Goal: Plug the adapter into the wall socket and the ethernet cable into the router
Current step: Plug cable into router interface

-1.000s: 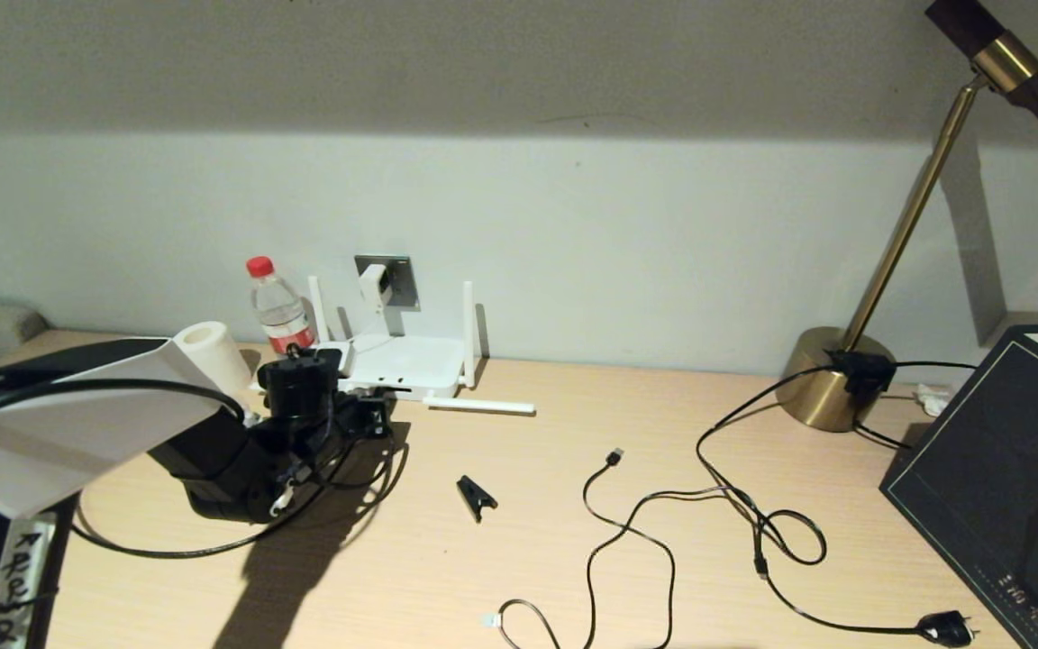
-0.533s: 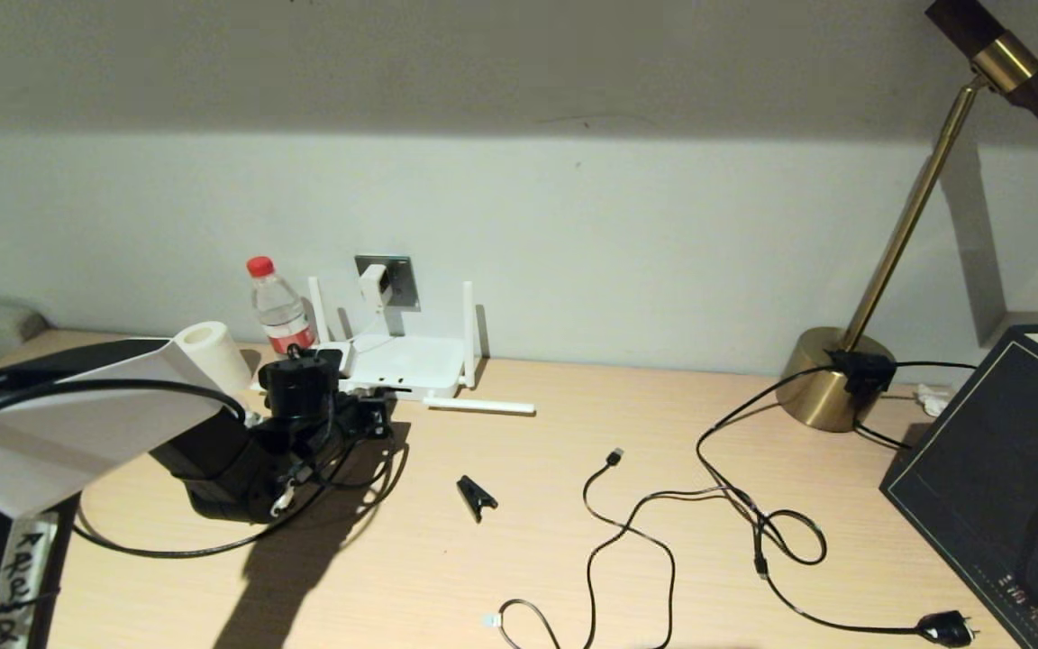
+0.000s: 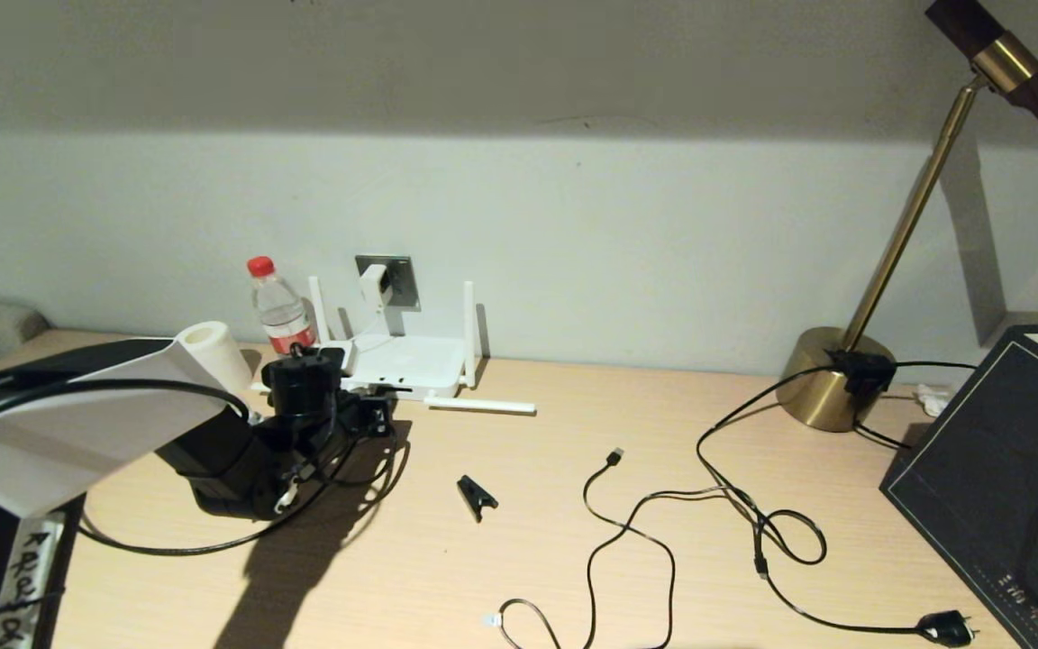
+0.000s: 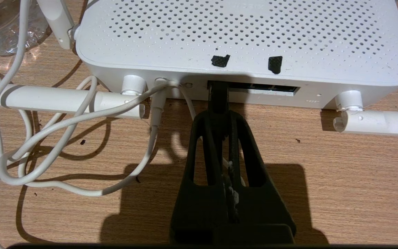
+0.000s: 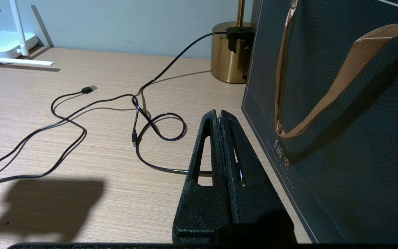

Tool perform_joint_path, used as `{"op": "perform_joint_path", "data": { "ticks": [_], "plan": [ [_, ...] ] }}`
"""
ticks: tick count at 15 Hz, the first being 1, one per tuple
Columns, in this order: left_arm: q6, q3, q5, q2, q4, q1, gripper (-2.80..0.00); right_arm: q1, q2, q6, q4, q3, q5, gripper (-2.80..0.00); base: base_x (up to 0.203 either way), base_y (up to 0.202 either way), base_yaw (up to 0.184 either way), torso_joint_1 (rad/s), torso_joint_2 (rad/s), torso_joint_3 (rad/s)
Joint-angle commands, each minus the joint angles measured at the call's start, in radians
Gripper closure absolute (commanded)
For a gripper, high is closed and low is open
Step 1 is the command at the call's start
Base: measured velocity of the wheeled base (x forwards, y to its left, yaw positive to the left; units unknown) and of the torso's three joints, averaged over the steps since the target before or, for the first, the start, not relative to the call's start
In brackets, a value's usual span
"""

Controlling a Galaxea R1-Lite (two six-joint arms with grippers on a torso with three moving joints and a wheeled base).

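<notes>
head high, wrists low, sharing router

On the wooden desk we list: a clear water bottle with a red cap, standing by the wall; a brass desk lamp, its round base at the back right; a thin black USB cable looped across the middle; a black cord ending in a mains plug (near the front edge); a small black clip; a dark paper bag with tan handles, far right.
</notes>
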Motion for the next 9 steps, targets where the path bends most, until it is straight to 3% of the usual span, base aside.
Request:
{"op": "perform_joint_path", "data": {
  "ticks": [1,9],
  "plan": [
    [0.000,-0.003,0.001,0.007,-0.005,0.000,0.00,0.000,0.002,0.000,-0.001,0.035,0.000,0.00,0.000,0.000,0.000,0.000,0.00,0.000],
    [0.000,-0.042,0.001,0.033,0.000,0.000,0.00,0.000,0.002,0.000,-0.001,0.035,0.000,0.00,0.000,0.000,0.000,0.000,0.00,0.000]
  ]
}}
